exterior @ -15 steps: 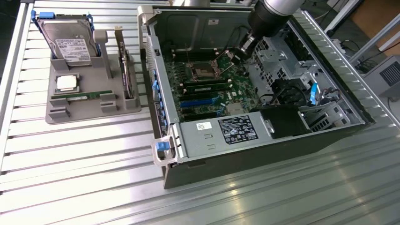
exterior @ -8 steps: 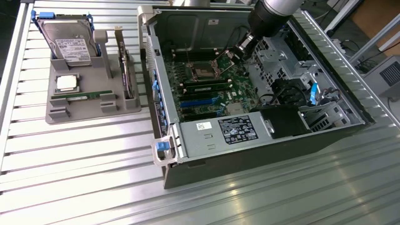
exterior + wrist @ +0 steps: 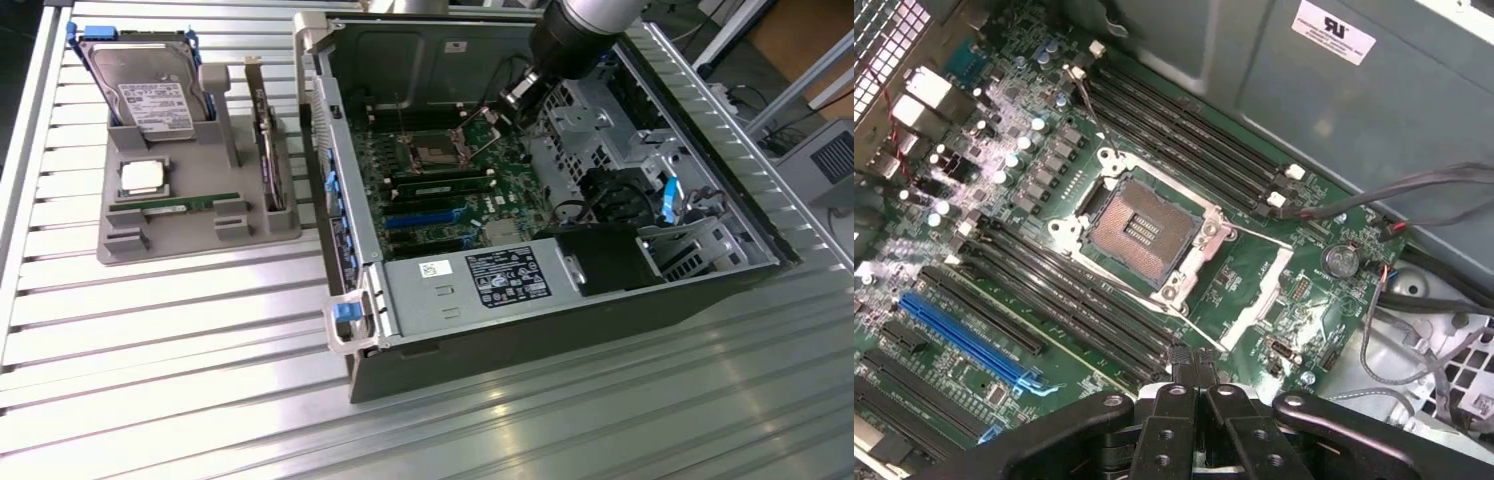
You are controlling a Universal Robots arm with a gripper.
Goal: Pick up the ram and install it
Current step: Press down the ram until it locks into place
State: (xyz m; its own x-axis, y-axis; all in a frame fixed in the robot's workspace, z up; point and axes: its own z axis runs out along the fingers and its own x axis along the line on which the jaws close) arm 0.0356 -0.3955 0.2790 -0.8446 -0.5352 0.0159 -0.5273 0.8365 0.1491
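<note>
The open computer case [image 3: 534, 200] lies on its side on the slatted metal table [image 3: 160, 330], and everything else sits around it or in it. Inside the case, the green motherboard [image 3: 447, 190] faces up, with the bare processor socket [image 3: 1144, 228] near its middle and long black memory slots [image 3: 1184, 125] running along both sides of that socket. A blue expansion slot [image 3: 969, 338] lies further out on the board, beyond the slots on one side.

The arm [image 3: 587, 35] reaches down into the case over the motherboard. In the wrist view the pincer [image 3: 1192, 385] hangs just above the board, close to the socket's edge, its two black fingers [image 3: 1176, 420] pressed together with no gap and nothing held between them.

The ram [image 3: 180, 206] is outside the case, on the exterior view's left of it, standing on its long edge in a groove of the grey parts tray [image 3: 187, 240]. It rests well apart from the pincer. On the same tray, the square silver processor chip [image 3: 143, 176] sits just beside the ram, a hard drive [image 3: 150, 80] lies at the tray's far end, and an upright card [image 3: 271, 150] stands along the tray's side nearest the case.
</note>
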